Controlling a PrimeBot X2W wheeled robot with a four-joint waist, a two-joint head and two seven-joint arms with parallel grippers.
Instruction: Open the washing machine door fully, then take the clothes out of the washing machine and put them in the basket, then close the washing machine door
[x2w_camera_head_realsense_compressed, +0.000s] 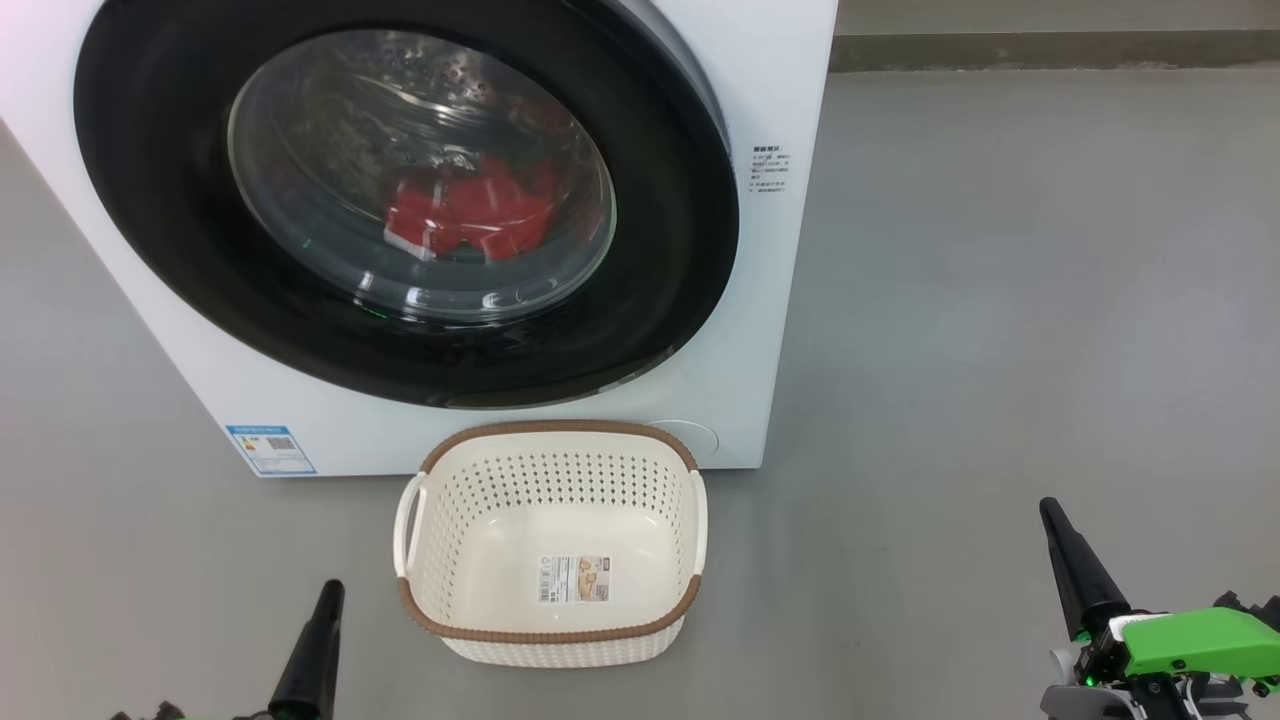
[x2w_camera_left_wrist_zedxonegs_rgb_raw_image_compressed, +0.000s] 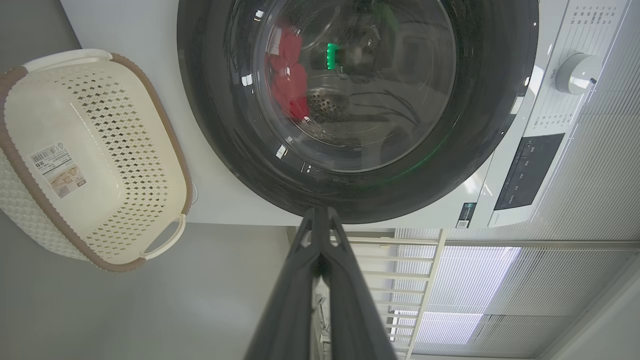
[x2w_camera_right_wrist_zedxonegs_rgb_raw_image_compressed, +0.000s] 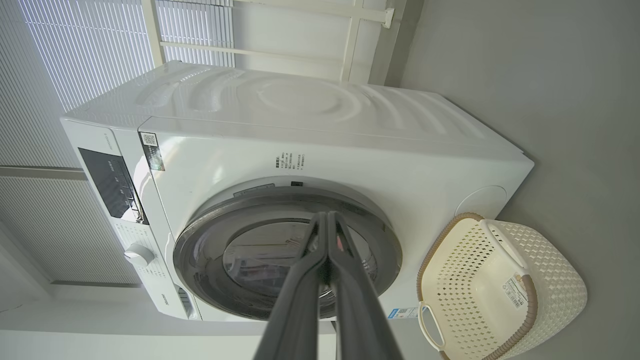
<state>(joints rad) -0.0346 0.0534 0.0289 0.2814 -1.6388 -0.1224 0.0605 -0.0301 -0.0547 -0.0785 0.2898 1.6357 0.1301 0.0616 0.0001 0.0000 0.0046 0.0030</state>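
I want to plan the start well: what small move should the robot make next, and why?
Probably raise the right gripper toward the right edge of the washing machine door: the door covers the opening, the clothes lie behind its glass, the basket is empty, and nothing is held.

The white washer (x2w_camera_head_realsense_compressed: 760, 300) stands on the floor, its black-rimmed door (x2w_camera_head_realsense_compressed: 160, 200) shut. Red clothes (x2w_camera_head_realsense_compressed: 470, 215) with white trim lie in the drum behind the glass. The cream basket (x2w_camera_head_realsense_compressed: 690, 600), brown-rimmed, sits upright and empty just before it.
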